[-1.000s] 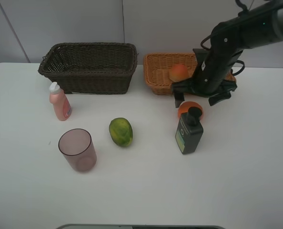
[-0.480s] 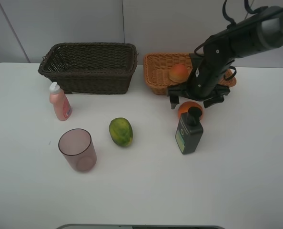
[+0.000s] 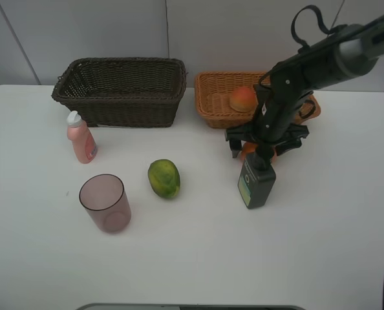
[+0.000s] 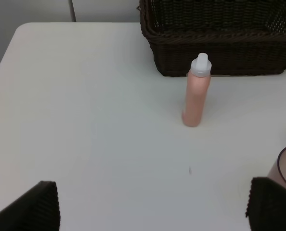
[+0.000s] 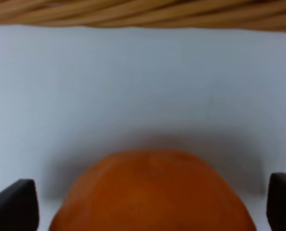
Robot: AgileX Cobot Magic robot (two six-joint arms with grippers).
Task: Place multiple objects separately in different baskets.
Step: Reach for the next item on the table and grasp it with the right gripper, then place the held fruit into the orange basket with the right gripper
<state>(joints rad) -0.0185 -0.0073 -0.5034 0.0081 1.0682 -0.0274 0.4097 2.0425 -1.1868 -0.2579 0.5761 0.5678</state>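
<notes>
Right gripper (image 5: 148, 204): jaws spread wide, one on each side of the orange (image 5: 152, 185), nothing pinched yet. In the high view it sits low over the fruit, which is almost hidden beneath it.

Orange: on the table (image 3: 321, 245), just on the near side of the light tan basket (image 3: 213, 119). The dark green bottle (image 3: 256, 183) stands upright just on the near side of it; its black cap looks close to the gripper body, contact or gap unclear.

Step in hand, as I judge it: grasp the orange.
- Centre the jaws on the widest part of the fruit before closing; it is round and will roll out of a high or off-centre pinch.
- Close gently.
- Lift straight up first so the bottle is not tipped, then carry a short way to the tan basket, where a red-orange fruit (image 3: 242, 99) already lies. Set down beside it.

Left gripper (image 4: 155, 207): spread, nothing between the fingers, hanging over bare table near the pink bottle (image 4: 197, 94).

Not yet sorted: pink bottle, mauve cup (image 3: 105, 202), green fruit (image 3: 164, 178), all left of centre. The dark brown basket (image 3: 121, 106), far left, shows nothing inside from here.
</notes>
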